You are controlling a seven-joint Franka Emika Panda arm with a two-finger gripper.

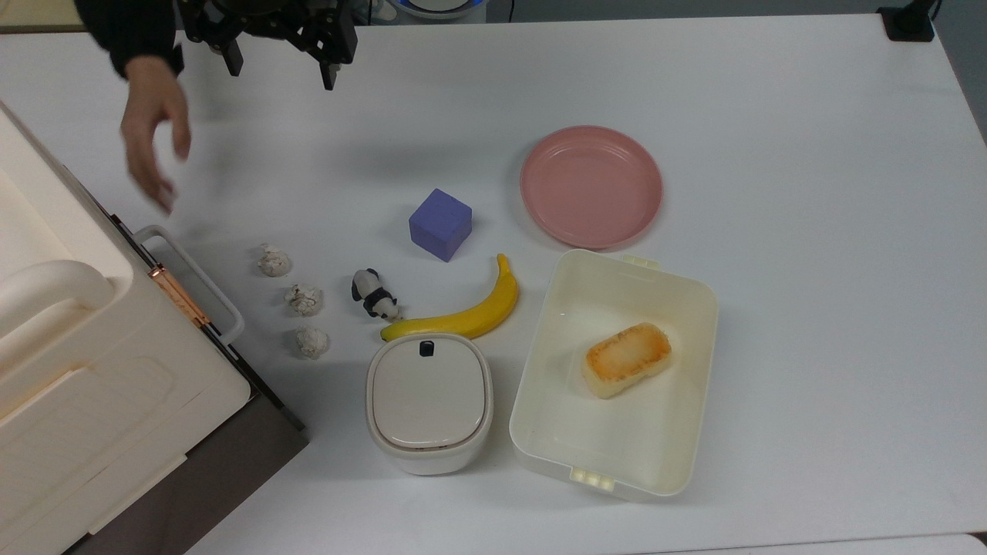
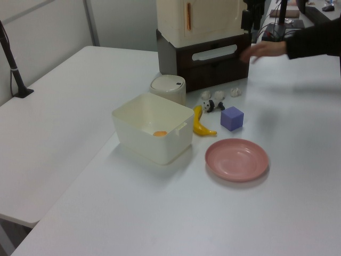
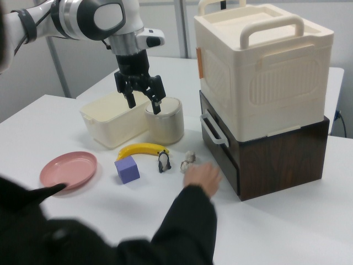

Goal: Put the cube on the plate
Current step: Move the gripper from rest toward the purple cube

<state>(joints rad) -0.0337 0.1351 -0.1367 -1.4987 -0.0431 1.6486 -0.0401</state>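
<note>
One gripper (image 3: 143, 99) was seen raised above the white table (image 1: 810, 231), its two black fingers spread apart with nothing held between them. In the top view it was placed at the upper edge, toward the top view's left, well apart from the cube (image 1: 440, 223). The cube was found resting on the table, blue-purple and untouched, just beside the pink plate (image 1: 591, 186) but not on it; in the top view it lay to the left of the plate, and in the right view to the right of it. The plate was left bare. A banana (image 1: 463, 312) was laid near the cube, between it and a small lidded bin (image 1: 429, 401). A panda figurine (image 1: 375, 295) was stood by the banana's tip, and three crumpled white lumps (image 1: 301, 299) were lined up beyond it. A cream rectangular tub (image 1: 617, 374) was set next to the bin, with a toasted bread-like piece (image 1: 626, 359) inside it. A large cream box (image 3: 259, 61) was stacked on a dark brown drawer unit (image 3: 276, 154). A person's hand (image 1: 154, 131), in a dark sleeve, was held over the table near the lumps.
</note>
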